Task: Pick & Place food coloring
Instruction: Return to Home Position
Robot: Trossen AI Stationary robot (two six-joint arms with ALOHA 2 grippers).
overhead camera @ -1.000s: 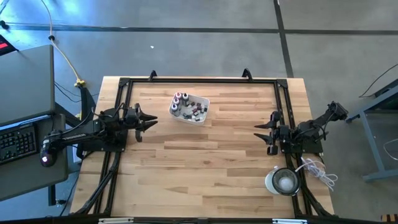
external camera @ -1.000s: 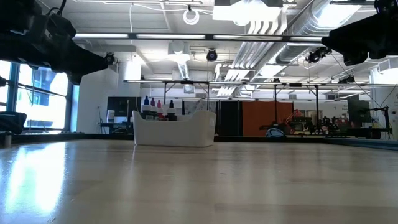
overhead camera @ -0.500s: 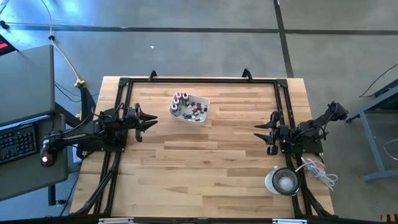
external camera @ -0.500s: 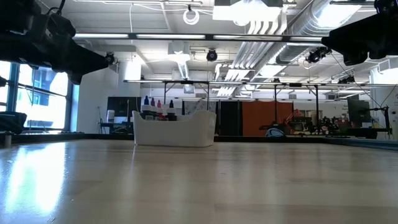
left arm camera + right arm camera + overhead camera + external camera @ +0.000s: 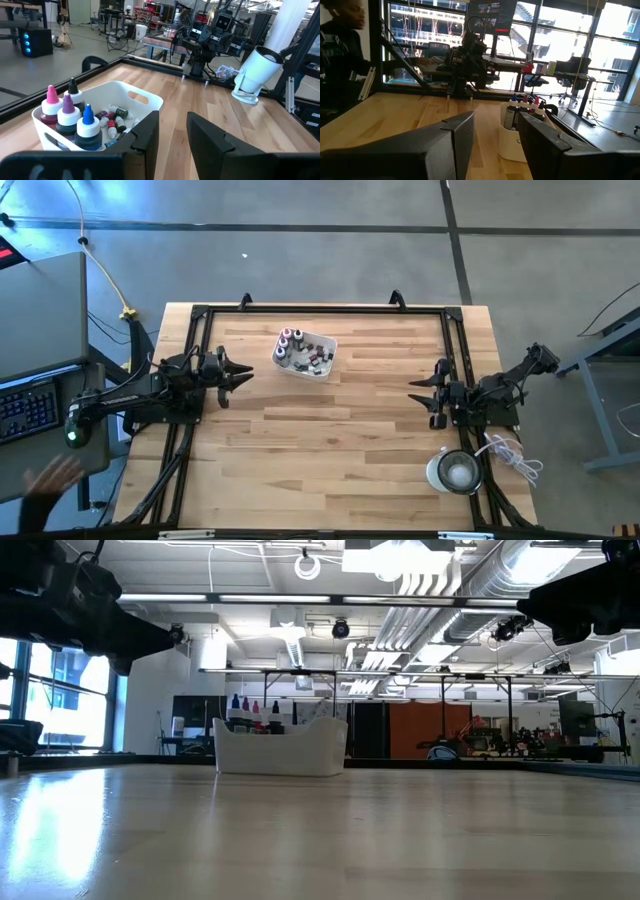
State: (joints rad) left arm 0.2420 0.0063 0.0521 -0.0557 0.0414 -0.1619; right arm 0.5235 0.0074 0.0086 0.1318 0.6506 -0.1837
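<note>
The food coloring (image 5: 113,118), tiny dropper bottles, lies heaped on the floor of a white tray (image 5: 322,364) near the table's far edge. Taller bottles with pink, purple, blue and black caps (image 5: 67,112) stand in the tray's left end. My left gripper (image 5: 245,377) hangs open over the table's left side, a short way left of the tray, and its fingers (image 5: 172,122) point past the tray. My right gripper (image 5: 414,392) is open over the right side and faces the tray (image 5: 512,142) from farther off.
A white cylinder on a stand sits at the table's near right corner, beside a white cable. A black frame (image 5: 320,308) runs along the table's edges. Bare wood lies between the two arms. A person's hand (image 5: 50,478) shows off the table's left side, by a keyboard.
Both arms have kept still. A person's hand has come into the high view beyond the table's left near corner.
</note>
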